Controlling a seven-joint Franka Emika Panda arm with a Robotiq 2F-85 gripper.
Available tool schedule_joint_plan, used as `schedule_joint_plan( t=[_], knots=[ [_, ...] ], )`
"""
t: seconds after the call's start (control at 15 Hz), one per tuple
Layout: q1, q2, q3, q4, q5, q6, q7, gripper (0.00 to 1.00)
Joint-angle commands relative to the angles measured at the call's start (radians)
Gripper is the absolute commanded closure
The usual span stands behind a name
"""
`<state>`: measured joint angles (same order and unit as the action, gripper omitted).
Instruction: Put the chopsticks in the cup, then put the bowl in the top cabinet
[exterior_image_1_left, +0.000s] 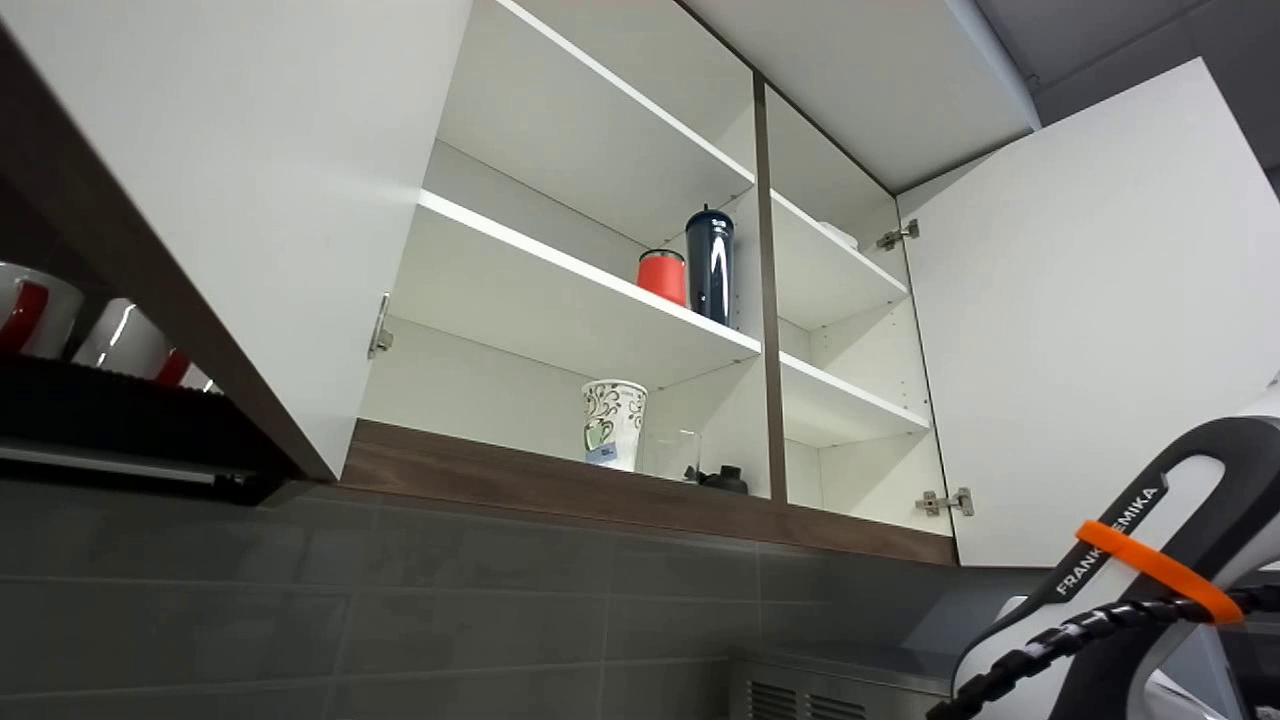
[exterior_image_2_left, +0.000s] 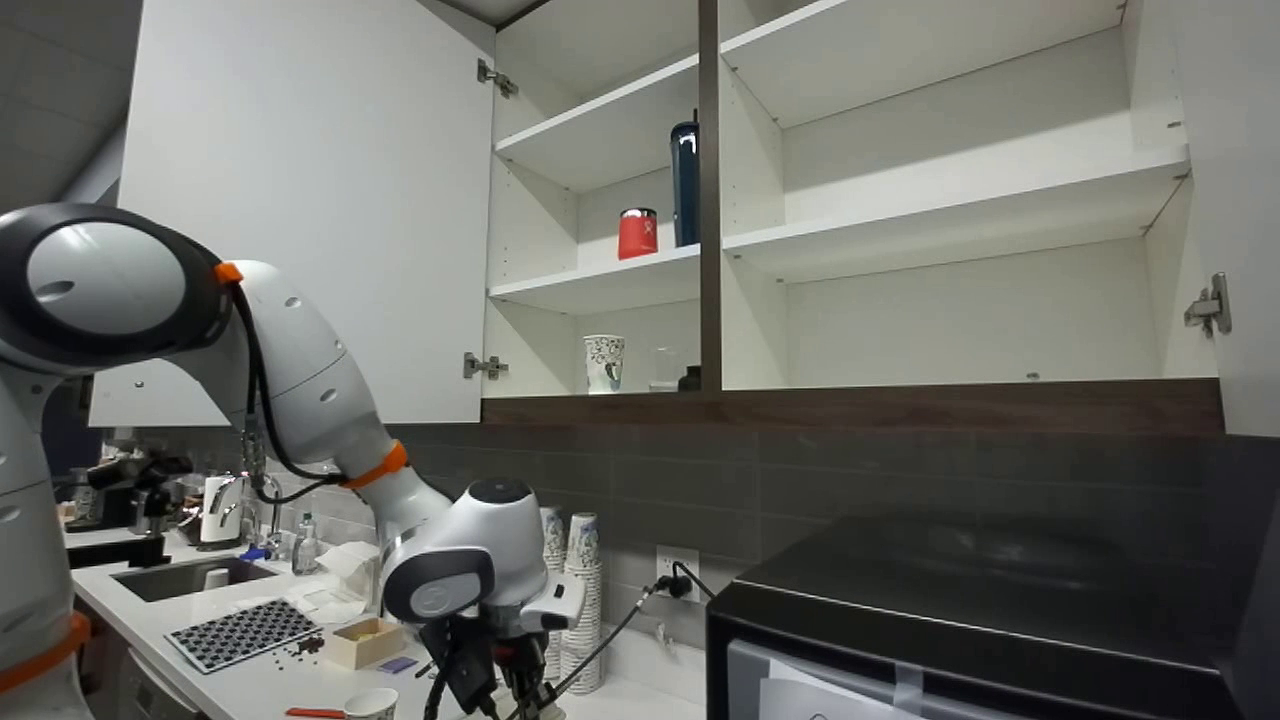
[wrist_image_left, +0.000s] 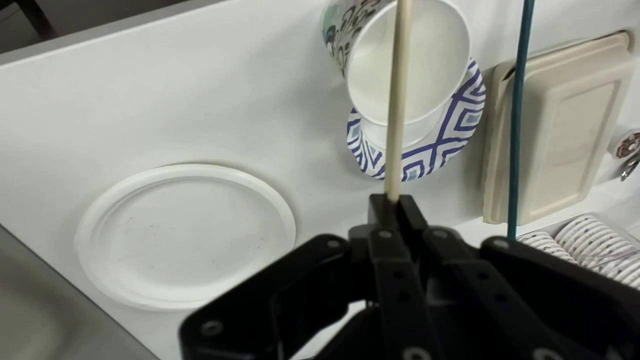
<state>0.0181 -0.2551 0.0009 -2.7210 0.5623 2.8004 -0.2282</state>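
My gripper (wrist_image_left: 395, 209) is shut on the pale chopsticks (wrist_image_left: 397, 100); I cannot tell how many. In the wrist view they cross in front of the mouth of a patterned paper cup (wrist_image_left: 435, 60) and run out of the top edge. Their far end is out of view; I cannot tell if it is in the cup. A round purple-and-white patterned dish (wrist_image_left: 470, 117) is partly hidden by the cup; I cannot tell if it is the bowl. The top cabinet (exterior_image_1_left: 560, 470) stands with doors open in both exterior views (exterior_image_2_left: 960, 405). The fingertips are not seen in the first exterior view but show at the bottom edge of the second.
A white plate (wrist_image_left: 185, 240), a tan container (wrist_image_left: 565, 135) and stacked cups (wrist_image_left: 595, 245) are on the counter. A thin teal cord or rod (wrist_image_left: 517, 115) crosses the wrist view. The cabinet holds a red tumbler (exterior_image_1_left: 662, 278), dark bottle (exterior_image_1_left: 710, 265) and paper cup (exterior_image_1_left: 615, 425). A black appliance (exterior_image_2_left: 960, 600) stands below.
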Motion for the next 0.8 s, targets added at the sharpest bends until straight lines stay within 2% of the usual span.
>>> schedule_joint_plan(
  t=[0.0,0.13,0.33,0.73],
  knots=[
    [0.008,0.007,0.020,-0.013,-0.006,0.064,0.001,0.98],
    [0.026,0.011,0.027,-0.017,0.013,0.114,-0.025,0.98],
    [0.094,0.018,0.008,-0.016,0.072,0.161,-0.110,0.98],
    [0.280,0.012,-0.077,-0.011,0.317,0.263,-0.356,0.98]
  ],
)
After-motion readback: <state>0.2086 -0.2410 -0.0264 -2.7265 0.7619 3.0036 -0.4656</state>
